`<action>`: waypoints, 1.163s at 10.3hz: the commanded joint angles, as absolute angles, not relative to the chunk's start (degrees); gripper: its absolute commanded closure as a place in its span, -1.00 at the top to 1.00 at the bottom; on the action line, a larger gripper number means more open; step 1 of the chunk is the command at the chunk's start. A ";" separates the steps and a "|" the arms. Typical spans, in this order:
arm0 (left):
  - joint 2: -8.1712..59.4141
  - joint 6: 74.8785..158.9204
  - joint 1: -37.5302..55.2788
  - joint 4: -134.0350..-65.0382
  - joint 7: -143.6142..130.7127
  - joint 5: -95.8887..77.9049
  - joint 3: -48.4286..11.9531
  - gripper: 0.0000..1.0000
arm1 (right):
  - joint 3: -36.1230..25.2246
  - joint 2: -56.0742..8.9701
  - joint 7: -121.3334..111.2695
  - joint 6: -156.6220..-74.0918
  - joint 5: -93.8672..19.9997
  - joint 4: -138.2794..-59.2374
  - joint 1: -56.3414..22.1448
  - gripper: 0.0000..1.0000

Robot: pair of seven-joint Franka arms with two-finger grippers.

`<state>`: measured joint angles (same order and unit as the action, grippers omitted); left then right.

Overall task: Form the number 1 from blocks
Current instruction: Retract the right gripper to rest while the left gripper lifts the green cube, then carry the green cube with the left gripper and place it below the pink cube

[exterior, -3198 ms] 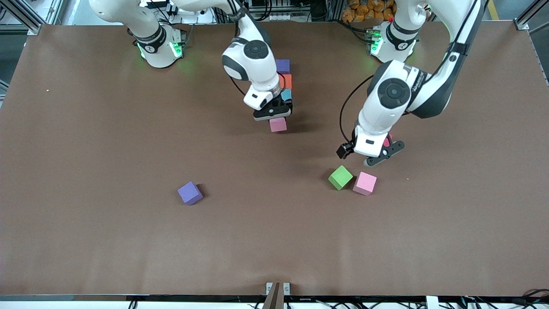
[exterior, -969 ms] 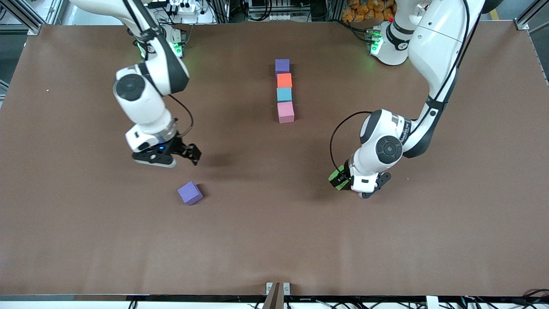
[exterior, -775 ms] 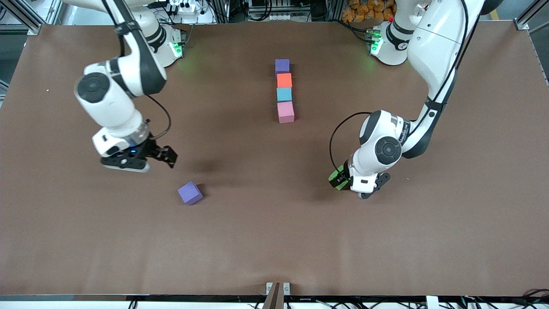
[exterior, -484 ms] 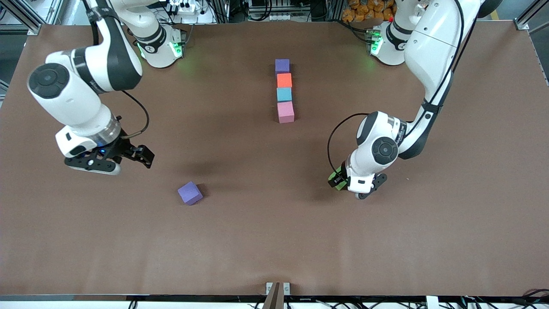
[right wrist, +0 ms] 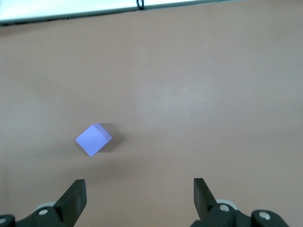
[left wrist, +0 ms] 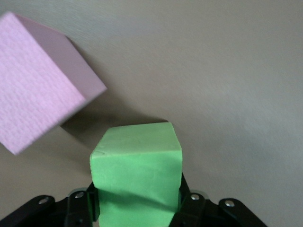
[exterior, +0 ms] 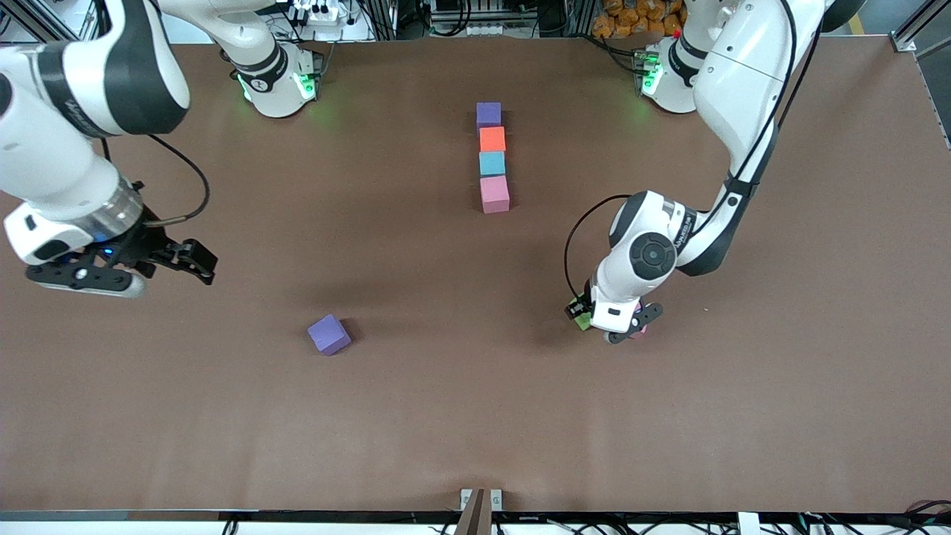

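Four blocks lie in a straight row mid-table: purple, orange, light blue and pink. A loose purple block lies nearer the front camera. My left gripper is down at the table, shut on the green block. A second pink block lies beside it; the front view shows only a sliver of that pink block. My right gripper hangs open and holds nothing, over the table at the right arm's end.
The two arm bases stand along the table's edge farthest from the front camera. A small metal bracket sits at the edge nearest it. The brown tabletop runs wide between the blocks and that edge.
My right arm has swung away from the loose purple block toward its own end of the table, still open. My left gripper's fingers have closed on the green block.
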<state>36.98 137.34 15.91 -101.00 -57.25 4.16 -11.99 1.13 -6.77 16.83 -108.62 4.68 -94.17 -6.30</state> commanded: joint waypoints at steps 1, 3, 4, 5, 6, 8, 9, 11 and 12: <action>36.83 137.20 18.19 -100.81 -56.95 8.34 -13.52 -1.00 | -0.79 -7.56 16.00 -103.63 4.75 -87.73 -5.98 1.00; 36.83 136.85 20.11 -100.99 -57.04 8.44 -14.94 -1.00 | -1.67 -7.56 15.82 -99.87 4.66 -85.01 -5.98 1.00; 36.74 136.76 21.87 -100.99 -57.04 8.44 -15.38 -1.00 | -1.67 -7.65 15.73 -97.93 4.75 -83.86 -6.06 1.00; 36.74 136.76 23.19 -100.99 -57.04 8.44 -15.90 -1.00 | -1.67 -7.56 15.56 -97.13 4.75 -83.50 -6.15 1.00; 36.74 136.76 24.68 -101.07 -57.04 9.22 -16.60 -1.00 | -1.67 -7.56 14.51 -95.90 4.66 -83.06 -5.89 1.00; 36.91 136.76 26.01 -101.25 -57.04 11.59 -18.10 -1.00 | -1.49 -7.73 14.24 -93.87 3.70 -81.83 -5.27 1.00; 37.09 136.76 27.23 -101.25 -56.95 12.21 -18.11 -1.00 | -1.58 -7.82 14.06 -93.95 3.43 -81.74 -5.19 1.00; 37.18 136.76 28.47 -101.86 -56.52 12.30 -18.11 -1.00 | -1.58 -7.91 12.32 -94.04 1.15 -81.74 -4.49 1.00; 37.35 136.76 29.26 -101.95 -54.95 12.30 -18.19 -1.00 | -1.67 -7.91 11.78 -93.96 0.53 -81.74 -4.22 1.00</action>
<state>37.33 137.07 28.67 -101.61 -56.69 10.76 -18.03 -1.98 -6.98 13.80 -95.15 2.44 -83.69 -5.53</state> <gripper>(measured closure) 0.401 0.000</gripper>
